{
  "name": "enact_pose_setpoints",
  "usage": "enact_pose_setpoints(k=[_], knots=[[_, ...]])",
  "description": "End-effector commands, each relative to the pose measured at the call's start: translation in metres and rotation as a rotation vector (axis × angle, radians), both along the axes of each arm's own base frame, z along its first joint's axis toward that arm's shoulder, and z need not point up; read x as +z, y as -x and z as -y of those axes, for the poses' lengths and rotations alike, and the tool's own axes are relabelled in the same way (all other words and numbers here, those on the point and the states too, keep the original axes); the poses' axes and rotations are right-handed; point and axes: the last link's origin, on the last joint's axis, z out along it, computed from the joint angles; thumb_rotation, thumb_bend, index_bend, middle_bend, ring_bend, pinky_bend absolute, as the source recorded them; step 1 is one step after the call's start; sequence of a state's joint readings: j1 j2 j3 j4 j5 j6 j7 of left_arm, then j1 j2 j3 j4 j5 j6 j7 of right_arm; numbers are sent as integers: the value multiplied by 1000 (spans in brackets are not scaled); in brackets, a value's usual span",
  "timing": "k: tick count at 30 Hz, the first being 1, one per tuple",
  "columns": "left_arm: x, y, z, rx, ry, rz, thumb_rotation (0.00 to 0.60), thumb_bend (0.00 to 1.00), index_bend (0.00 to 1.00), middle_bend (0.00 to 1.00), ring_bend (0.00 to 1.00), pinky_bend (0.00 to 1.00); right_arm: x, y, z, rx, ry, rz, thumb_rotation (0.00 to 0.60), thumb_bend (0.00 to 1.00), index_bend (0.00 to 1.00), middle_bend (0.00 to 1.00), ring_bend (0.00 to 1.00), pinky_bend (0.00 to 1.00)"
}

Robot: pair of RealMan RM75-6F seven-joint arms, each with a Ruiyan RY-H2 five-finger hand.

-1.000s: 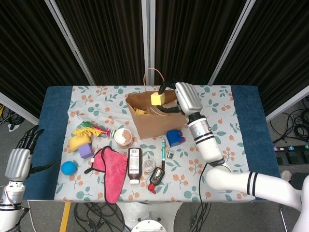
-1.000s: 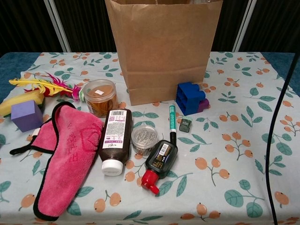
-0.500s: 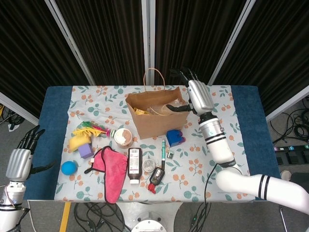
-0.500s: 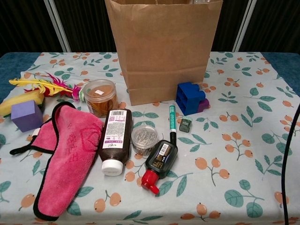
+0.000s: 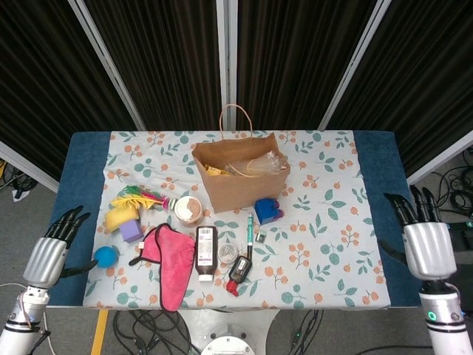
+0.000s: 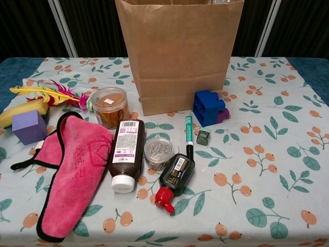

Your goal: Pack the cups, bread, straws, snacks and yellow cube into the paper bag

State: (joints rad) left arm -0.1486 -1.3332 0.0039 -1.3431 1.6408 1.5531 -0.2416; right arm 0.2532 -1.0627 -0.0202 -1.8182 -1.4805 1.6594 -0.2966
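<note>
Beside paper bag (image 5: pixel 240 177), front-left, we are eyeing snack jar (image 5: pixel 188 209); left hand (image 5: pixel 48 255) sitting nearer than right hand (image 5: pixel 425 244), both hanging empty, fingers spread.

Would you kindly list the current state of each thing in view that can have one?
Brown paper bag: upright, top open, items inside.
Dark brown bottle with white cap: lying on its side, capped.
Small black bottle with red cap: lying down, capped.
Clear round jar of snacks: upright, lid on.
Pink cloth: folded, flat.
Green pen: lying flat.
Left hand: open, off the table.
Right hand: open, off the table.
</note>
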Motion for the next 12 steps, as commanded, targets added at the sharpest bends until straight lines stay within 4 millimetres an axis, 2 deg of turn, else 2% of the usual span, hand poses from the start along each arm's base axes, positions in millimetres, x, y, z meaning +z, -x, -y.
enact_pose_setpoints(k=[1,6,12], knots=[[1,0,2,4,-1,-10,581,156,154,145,92,188,-6,63,-40,-104,27,-71,600,0,141,198,0,0],[11,3,4,18,-1,-55,582,155,154,145,92,186,-15,84,-40,-146,1,-101,600,0,141,173,0,0],[18,5,6,46,-26,-43,580,156,154,145,92,183,-18,83,-34,-125,2,-81,600,0,141,169,0,0]])
